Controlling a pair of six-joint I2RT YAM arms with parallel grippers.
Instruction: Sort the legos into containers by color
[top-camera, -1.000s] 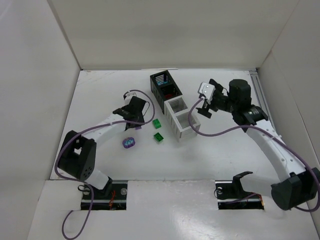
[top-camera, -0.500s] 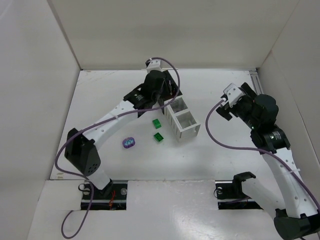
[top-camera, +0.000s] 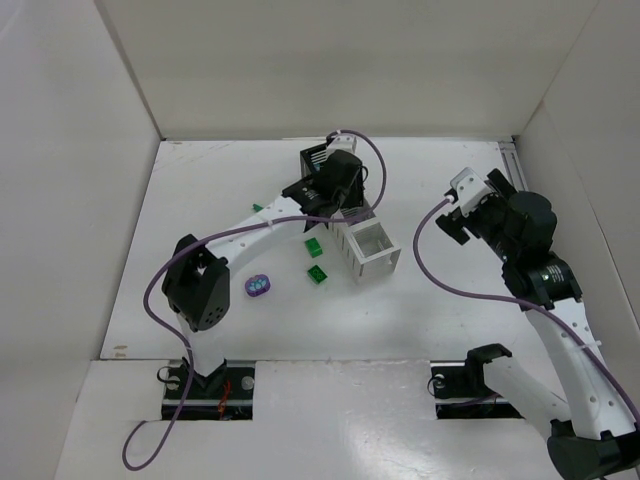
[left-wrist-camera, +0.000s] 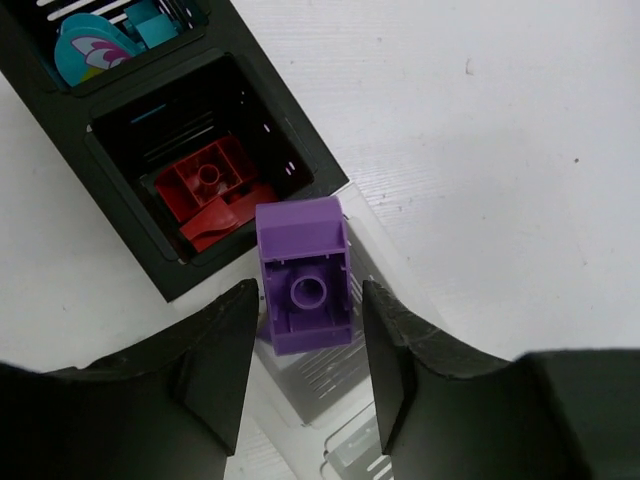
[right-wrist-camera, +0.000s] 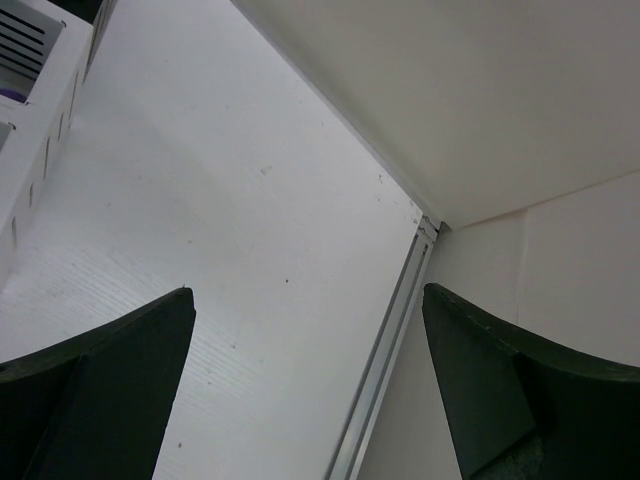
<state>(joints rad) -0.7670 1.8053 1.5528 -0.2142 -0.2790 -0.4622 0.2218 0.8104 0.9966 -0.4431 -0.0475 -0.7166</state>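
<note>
White tabletop (top-camera: 200, 200), row of containers (top-camera: 372, 268) mid-table. My right gripper (right-wrist-camera: 305, 292) is spread wide, holding nothing, over bare tabletop right of the row. My left gripper (left-wrist-camera: 307, 295) releases a purple lego (left-wrist-camera: 303, 250) above a white bin (left-wrist-camera: 325, 385), just beside the black bin (left-wrist-camera: 300, 150) holding red legos (left-wrist-camera: 205, 180). Three green legos (top-camera: 313, 246) lie loose left of the bins.

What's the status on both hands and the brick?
Left hand over white bin, purple brick between its fingers, grip opening. Right hand open, empty, off right. Nothing in the way.
</note>
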